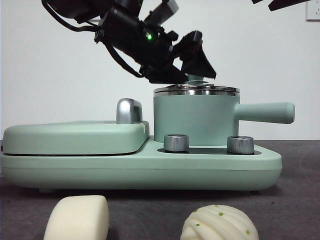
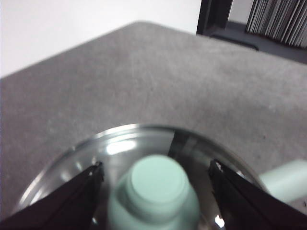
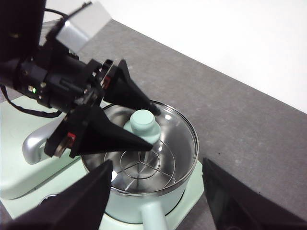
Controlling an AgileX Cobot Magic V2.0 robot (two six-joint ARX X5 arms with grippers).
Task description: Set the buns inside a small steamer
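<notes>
- I am straddling the lid knob (image 2: 158, 184) at frame centre, my left gripper (image 1: 192, 75) spread wide, not touching.
- Closing squarely should keep the glass lid (image 3: 165, 143) level when lifting.

glass lid (image 3: 158, 143) (glossy), matt grey tabletop (image 2: 144, 81)

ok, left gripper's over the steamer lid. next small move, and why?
Probably shut the left gripper on the lid's green knob. Its jaws are open on either side of the knob, the glass lid is still on the small steamer, and both buns sit on the table.
</notes>
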